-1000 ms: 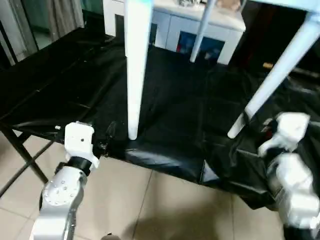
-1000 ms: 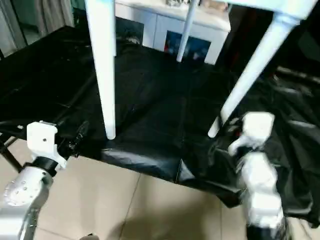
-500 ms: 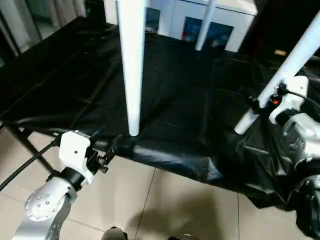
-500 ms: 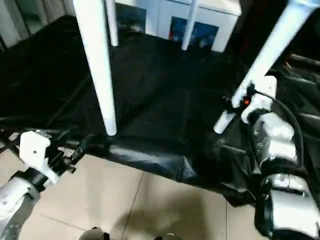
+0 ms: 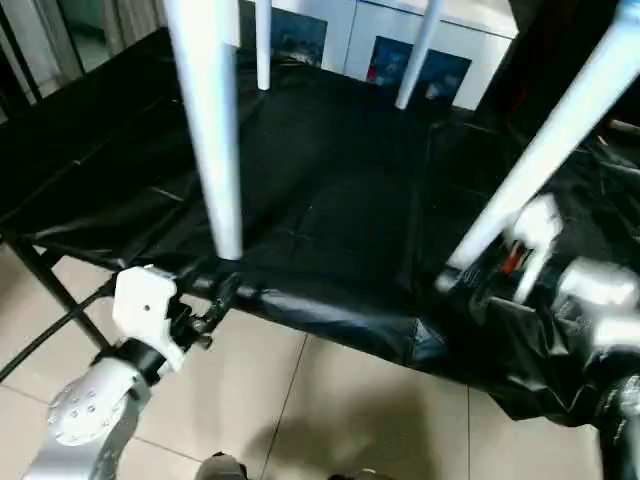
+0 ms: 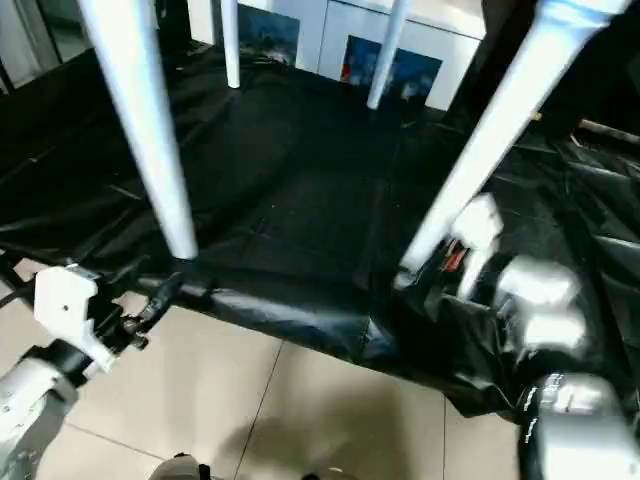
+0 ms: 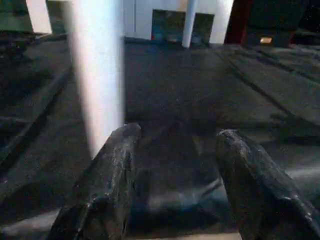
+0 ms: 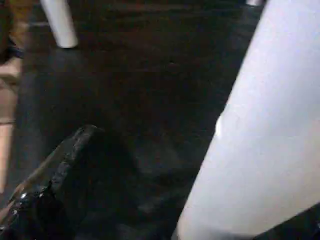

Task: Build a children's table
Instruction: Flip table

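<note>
The children's table stands upright on the black cloth, its top out of view above. I see its white tapered legs: near left leg (image 5: pixel 215 130), near right leg (image 5: pixel 545 150), and two far legs (image 5: pixel 263 45) (image 5: pixel 420 55). My left gripper (image 5: pixel 222 295) hovers open at the work table's front edge, just below the near left leg's foot; that leg (image 7: pixel 97 75) rises just beyond one of the black fingers (image 7: pixel 112 175). My right gripper (image 5: pixel 468 285) is open at the foot of the near right leg (image 8: pixel 260 130), which stands close beside its finger (image 8: pixel 75 165); I cannot tell whether they touch.
The black-cloth work table (image 5: pixel 330 315) ends in a front edge right by both grippers, with tiled floor (image 5: pixel 330 410) below. A metal frame leg (image 5: pixel 40 280) slants down at the left. The cloth bunches up at the right (image 5: pixel 590 380). A white cabinet (image 5: pixel 400 30) stands behind.
The view has shifted. My right arm dropped to the foot of the near right leg. The left gripper has stayed at the table's edge.
</note>
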Tool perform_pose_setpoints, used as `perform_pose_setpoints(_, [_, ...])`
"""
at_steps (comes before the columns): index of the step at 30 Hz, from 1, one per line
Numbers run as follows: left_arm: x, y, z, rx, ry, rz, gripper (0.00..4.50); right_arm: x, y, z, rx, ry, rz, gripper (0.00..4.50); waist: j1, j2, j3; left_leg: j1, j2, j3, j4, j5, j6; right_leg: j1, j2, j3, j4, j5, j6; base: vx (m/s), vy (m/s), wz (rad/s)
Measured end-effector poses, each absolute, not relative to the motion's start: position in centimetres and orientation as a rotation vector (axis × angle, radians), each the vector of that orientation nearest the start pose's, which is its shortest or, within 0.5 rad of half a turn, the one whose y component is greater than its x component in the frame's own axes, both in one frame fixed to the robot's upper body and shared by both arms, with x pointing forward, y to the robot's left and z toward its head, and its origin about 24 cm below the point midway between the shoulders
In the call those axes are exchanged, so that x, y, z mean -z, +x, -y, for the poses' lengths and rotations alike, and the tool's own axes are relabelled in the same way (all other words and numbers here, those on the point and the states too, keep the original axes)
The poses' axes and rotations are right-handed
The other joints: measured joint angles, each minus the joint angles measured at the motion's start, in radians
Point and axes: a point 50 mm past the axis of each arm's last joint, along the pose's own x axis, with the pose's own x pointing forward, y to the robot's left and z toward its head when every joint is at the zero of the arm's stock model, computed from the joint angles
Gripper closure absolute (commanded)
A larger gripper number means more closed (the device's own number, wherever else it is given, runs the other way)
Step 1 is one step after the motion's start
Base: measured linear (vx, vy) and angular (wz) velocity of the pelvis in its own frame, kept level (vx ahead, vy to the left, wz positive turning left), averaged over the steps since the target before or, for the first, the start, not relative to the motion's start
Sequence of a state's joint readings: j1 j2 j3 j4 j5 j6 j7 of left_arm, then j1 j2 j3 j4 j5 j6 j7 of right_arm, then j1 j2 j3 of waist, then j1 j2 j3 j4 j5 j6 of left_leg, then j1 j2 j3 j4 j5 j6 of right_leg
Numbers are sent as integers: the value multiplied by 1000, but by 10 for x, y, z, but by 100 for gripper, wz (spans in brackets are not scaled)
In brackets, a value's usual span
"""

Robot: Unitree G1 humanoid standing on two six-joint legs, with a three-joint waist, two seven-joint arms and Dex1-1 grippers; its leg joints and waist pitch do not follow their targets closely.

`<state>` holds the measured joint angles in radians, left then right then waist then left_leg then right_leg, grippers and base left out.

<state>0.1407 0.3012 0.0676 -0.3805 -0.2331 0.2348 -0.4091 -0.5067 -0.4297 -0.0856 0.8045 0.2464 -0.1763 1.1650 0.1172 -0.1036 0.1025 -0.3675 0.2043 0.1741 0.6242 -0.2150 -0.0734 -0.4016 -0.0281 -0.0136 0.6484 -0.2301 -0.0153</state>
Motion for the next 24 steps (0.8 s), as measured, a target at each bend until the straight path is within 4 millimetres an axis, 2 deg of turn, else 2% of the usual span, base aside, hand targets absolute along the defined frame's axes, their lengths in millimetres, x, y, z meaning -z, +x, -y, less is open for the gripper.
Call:
perform_pose_setpoints(3, [-87, 226, -182, 413, 85, 12, 174, -48, 309, 210, -948, -52, -99, 0, 0, 1, -1, 0, 1, 0, 0, 1, -2, 0, 0, -1, 0, 1, -1, 0, 0, 0])
perform_pose_setpoints(8, [-88, 235, -176, 430, 75, 28, 174, -43, 305, 188, -861, 1, -29, 0, -1, 5, -4, 1, 1, 0, 0, 4, -5, 1, 0, -1, 1, 3, -3, 0, 0, 0])
perform_pose_setpoints(11, [-87, 237, -173, 436, 67, 34, 174, -42, 305, 184, -793, 18, -13, 0, -1, 8, -9, 1, 1, 0, 0, 5, -7, 1, 0, -1, 1, 4, -4, 0, 0, 0])
perform_pose_setpoints(13, [-88, 240, -170, 446, 61, 45, 174, -43, 304, 184, -741, 34, 11, 0, 1, 6, -11, 1, 1, 0, -1, 7, -8, 1, 0, -2, 2, 4, -3, 0, 0, 0])
perform_pose_setpoints(18, [-90, 244, -160, 466, 37, 66, 174, -43, 278, 198, -653, 40, 61, 0, 25, 3, -15, 2, 2, 0, -2, 7, -9, 3, 0, -2, 0, 5, -3, 0, 0, 0])
perform_pose_setpoints(21, [-88, 246, -158, 439, 56, 64, 174, -48, 260, 213, -571, 40, 98, 0, 28, 4, -16, 2, 2, 0, -2, 6, -11, 4, 0, -2, -1, 7, 1, 0, 0, 0])
perform_pose_setpoints(24, [-82, 249, -156, 385, 41, 43, 174, -56, 249, 229, -450, 38, 140, 0, 23, 5, -19, 3, 1, 0, -2, 6, -12, 4, 0, -1, -1, 9, 2, 0, 0, 0])
